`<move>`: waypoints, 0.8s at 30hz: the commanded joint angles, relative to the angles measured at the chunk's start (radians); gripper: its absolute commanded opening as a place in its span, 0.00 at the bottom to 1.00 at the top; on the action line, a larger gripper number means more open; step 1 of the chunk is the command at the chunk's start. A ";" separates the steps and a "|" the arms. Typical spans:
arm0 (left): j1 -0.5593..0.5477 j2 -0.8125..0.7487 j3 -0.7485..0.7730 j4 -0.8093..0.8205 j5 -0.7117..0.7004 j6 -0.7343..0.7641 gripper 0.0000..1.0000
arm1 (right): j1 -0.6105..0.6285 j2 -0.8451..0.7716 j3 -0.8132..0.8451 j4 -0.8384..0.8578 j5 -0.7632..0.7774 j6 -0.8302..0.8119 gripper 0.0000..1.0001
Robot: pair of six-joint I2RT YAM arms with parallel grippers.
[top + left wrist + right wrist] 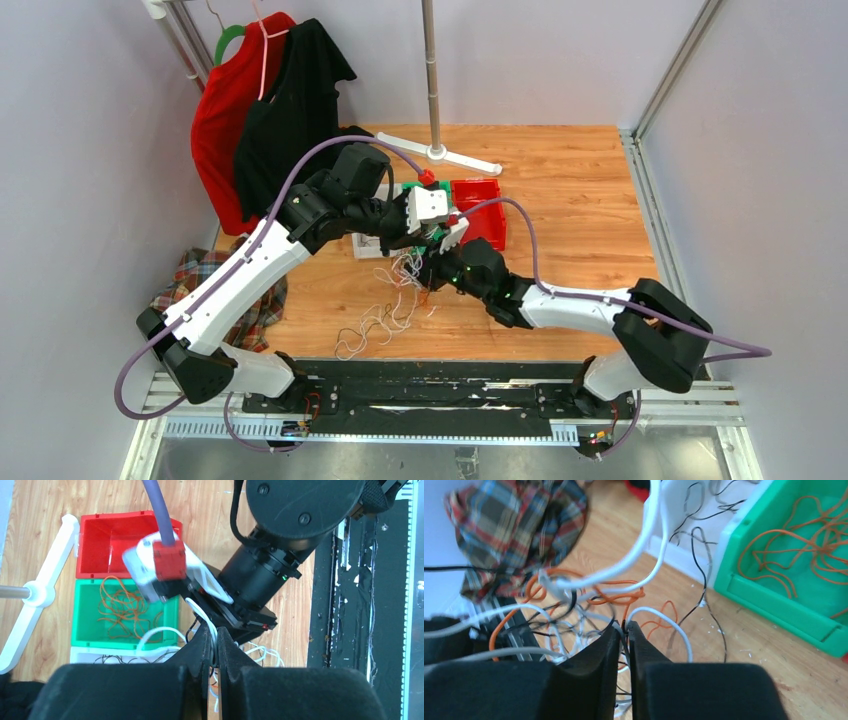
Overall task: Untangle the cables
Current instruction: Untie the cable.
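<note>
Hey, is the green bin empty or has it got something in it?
Not empty. The green bin holds a loose heap of orange cables, seen in both wrist views.

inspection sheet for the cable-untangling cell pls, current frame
Surface: wooden table, pale specks near the bins.
Job's things: cables in a loose white, orange and black tangle in front of the bins; orange strands lie in the green bin, black ones in the white bin; a red bin stands beside them.
Clutter: plaid cloth at the left edge; white stand at the far side.
Hands: left hand shut on a white strand; right hand closing on strands of the tangle.
Cables: purple arm cables arch over the arms, seemingly apart from the tangle.
Surroundings: red garment and black garment hang at far left.
</note>
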 commanded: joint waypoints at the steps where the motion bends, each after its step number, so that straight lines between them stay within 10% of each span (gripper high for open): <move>1: 0.006 -0.027 0.025 -0.004 0.009 0.014 0.01 | 0.009 -0.059 -0.053 0.097 0.244 0.051 0.04; 16: 0.071 -0.113 0.016 -0.124 -0.081 0.120 0.01 | -0.517 -0.729 -0.278 -0.427 0.380 0.086 0.01; 24: 0.125 -0.186 -0.011 -0.239 -0.189 0.244 0.01 | -0.804 -0.834 -0.175 -0.713 0.412 0.117 0.01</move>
